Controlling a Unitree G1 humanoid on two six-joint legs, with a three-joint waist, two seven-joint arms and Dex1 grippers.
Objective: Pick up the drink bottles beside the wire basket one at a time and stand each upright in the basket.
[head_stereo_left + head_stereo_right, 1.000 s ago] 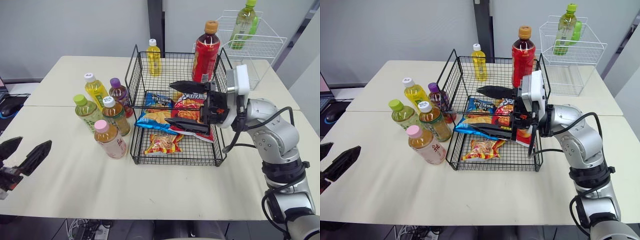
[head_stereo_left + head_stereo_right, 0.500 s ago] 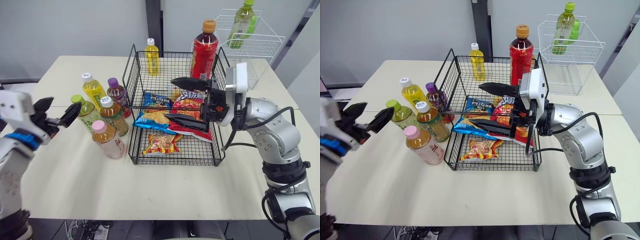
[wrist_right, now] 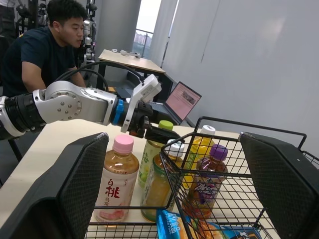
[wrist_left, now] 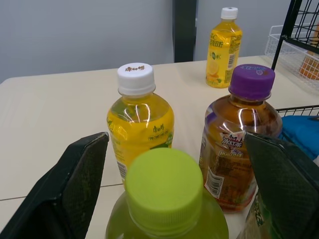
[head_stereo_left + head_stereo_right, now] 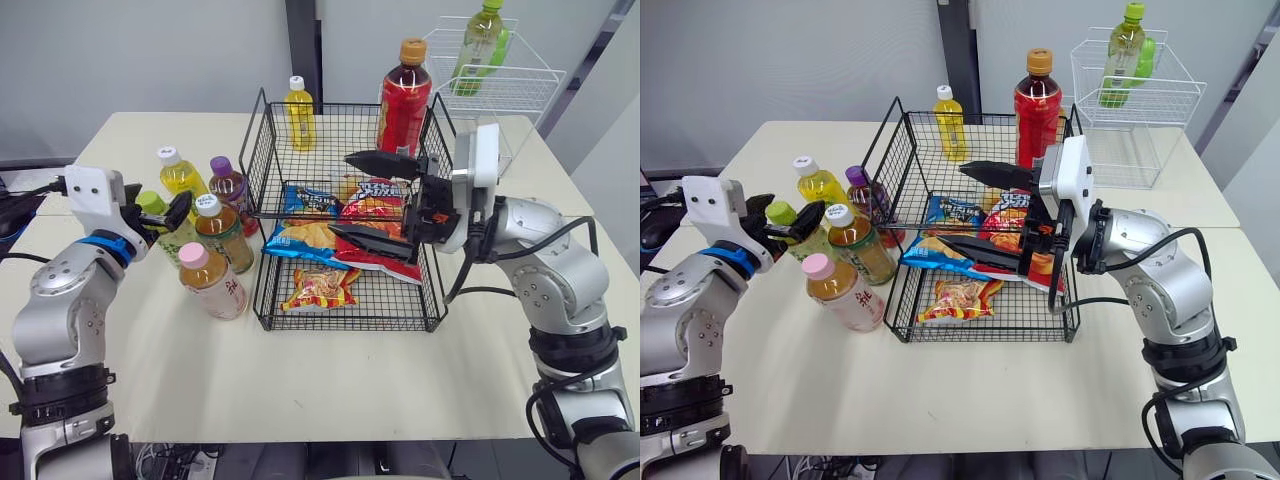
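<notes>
Green-capped bottle [image 4: 163, 191] stands between the spread fingers of the left hand [image 5: 782, 211], on the worktop [image 5: 330, 390] in a tight cluster of 5 beside the wire basket [image 5: 265, 270] — closing could topple the white-capped yellow bottle [image 4: 140, 124] or purple-capped bottle [image 4: 241, 134]. Fingers sit at cap height, so a slip seems likely. Right hand [image 5: 378, 202], open, hovers over the snack bags [image 5: 320, 235] — crowds the drop, uneven footing.

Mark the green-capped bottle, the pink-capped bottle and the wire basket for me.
green-capped bottle [image 4: 163, 191]: left wrist view, on its cap.
pink-capped bottle [image 5: 193, 256]: left eye view, on its cap.
wire basket [image 5: 340, 104]: left eye view, on its back rim.
</notes>
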